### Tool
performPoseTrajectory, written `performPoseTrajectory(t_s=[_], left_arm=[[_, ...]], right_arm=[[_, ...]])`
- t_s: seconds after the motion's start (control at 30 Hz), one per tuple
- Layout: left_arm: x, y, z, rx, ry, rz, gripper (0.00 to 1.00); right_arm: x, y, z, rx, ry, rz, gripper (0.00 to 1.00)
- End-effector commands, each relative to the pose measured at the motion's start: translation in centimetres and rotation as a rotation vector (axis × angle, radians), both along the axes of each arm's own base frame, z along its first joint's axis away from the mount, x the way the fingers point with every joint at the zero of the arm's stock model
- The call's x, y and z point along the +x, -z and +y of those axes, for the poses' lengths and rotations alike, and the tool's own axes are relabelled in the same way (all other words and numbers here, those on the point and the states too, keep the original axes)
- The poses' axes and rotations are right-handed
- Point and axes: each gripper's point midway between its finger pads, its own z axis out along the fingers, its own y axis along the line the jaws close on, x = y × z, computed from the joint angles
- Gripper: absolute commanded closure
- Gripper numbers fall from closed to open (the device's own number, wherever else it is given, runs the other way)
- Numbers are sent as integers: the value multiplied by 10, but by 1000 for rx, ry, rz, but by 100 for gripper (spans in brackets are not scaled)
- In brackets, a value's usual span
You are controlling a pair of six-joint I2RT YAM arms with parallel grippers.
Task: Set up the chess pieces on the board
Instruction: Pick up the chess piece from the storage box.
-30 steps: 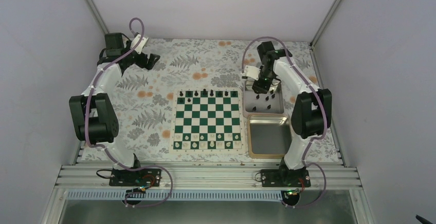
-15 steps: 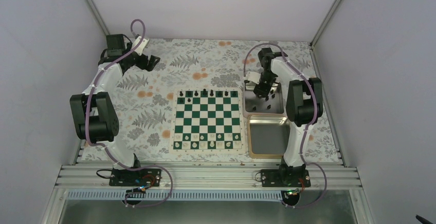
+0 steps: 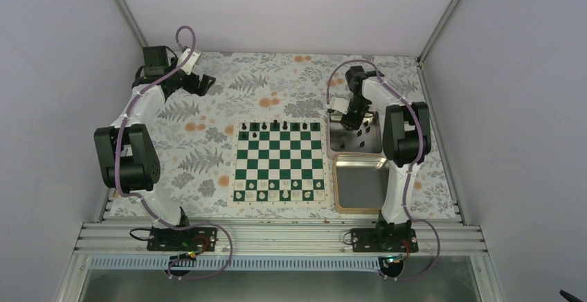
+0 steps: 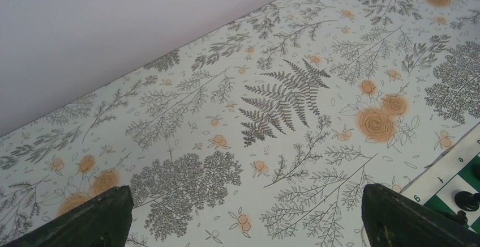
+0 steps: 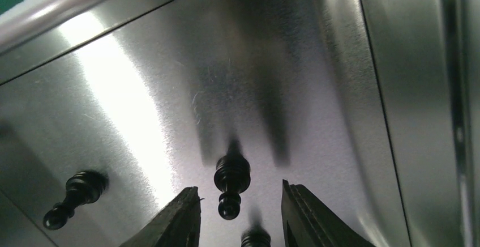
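Observation:
The green-and-white board (image 3: 280, 163) lies mid-table, with several black chess pieces (image 3: 275, 127) along its far row. More black pieces stand in the far silver tin (image 3: 339, 143). My right gripper (image 3: 349, 120) reaches down into that tin. In the right wrist view it (image 5: 239, 187) is open, and a black pawn (image 5: 231, 179) stands between the fingertips with a gap on each side. A second pawn (image 5: 73, 197) stands to the left, and another piece (image 5: 256, 238) shows at the bottom edge. My left gripper (image 3: 204, 82) hovers open and empty (image 4: 246, 201) over the floral cloth at the far left.
An empty silver tin (image 3: 360, 185) sits right of the board, nearer than the one with pieces. Small white pieces (image 3: 277, 194) line the board's near rows. A board corner (image 4: 453, 179) with a black piece (image 4: 467, 200) shows in the left wrist view. Grey walls enclose the table.
The right arm's elbow has swung left, and its gripper has moved lower into the far tin. The left arm has not moved.

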Motion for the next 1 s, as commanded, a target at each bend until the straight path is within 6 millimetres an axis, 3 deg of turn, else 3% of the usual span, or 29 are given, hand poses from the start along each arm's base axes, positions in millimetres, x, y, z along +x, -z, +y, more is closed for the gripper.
performPoseTrajectory(t_s=[0.0,0.3,0.6,0.77,0.97], left_arm=[[4,-6,-1,4,8,-20,0],[2,-9,-1,1,11,-27,0],[-1,-8,-1,1,13,-27,0],[-3,-11,-1,3,11,-36,0],[-3,-17,-3,-3,17,-49,0]], right_arm=[[7,2,0,13,20,-4,63],[9,4,2,22,28,0,79],[6,-7,1,12,39,4,92],[7,-39,11,-7,26,-20,93],[14,-90,60,-24,-81,-129,92]])
